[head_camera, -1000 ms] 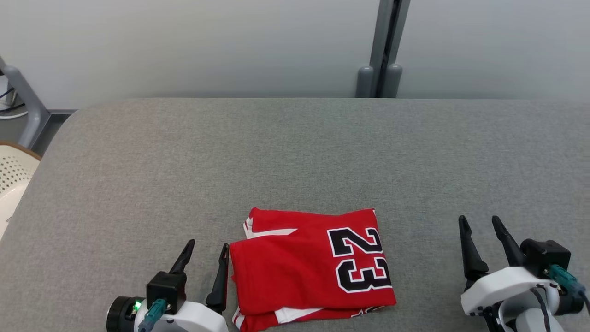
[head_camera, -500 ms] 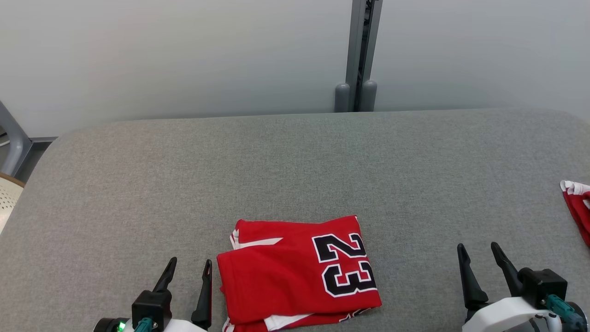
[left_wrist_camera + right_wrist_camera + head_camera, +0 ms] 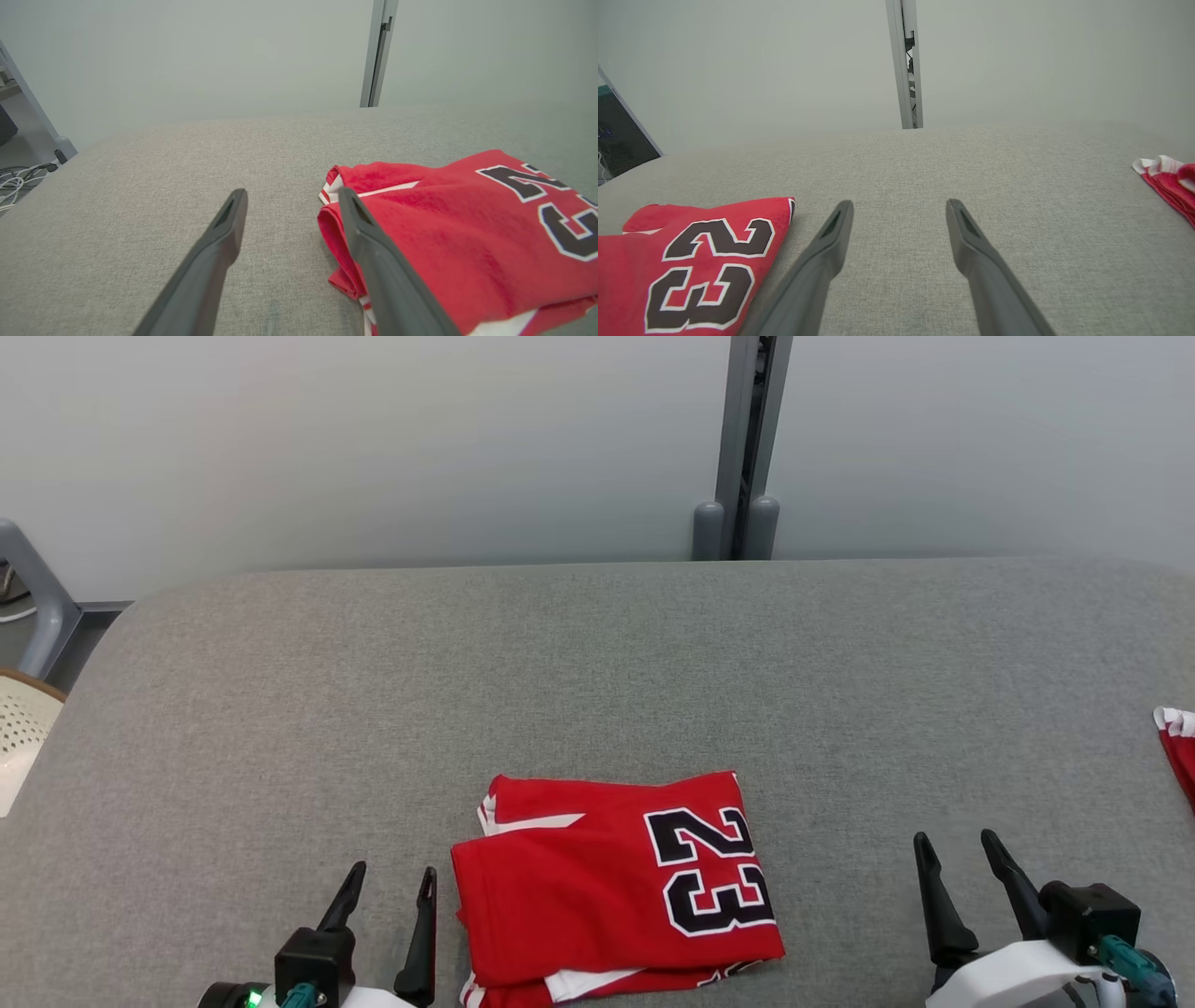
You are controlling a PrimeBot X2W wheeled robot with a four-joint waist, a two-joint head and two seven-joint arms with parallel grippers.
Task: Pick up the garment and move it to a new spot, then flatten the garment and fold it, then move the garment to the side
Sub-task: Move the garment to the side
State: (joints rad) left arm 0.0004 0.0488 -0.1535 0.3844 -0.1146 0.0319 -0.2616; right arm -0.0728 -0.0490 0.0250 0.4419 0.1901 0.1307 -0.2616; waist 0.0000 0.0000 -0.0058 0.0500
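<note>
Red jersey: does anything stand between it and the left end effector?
Nothing visible does. The left end effector is open just beside the folded red jersey, with only a narrow strip of grey surface between them.

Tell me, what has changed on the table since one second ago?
Mostly the head view shifted, bringing a second red garment into sight at right. Nothing was grasped or released. The folded jersey lies unmoved; left gripper and right gripper stay open, empty.
</note>
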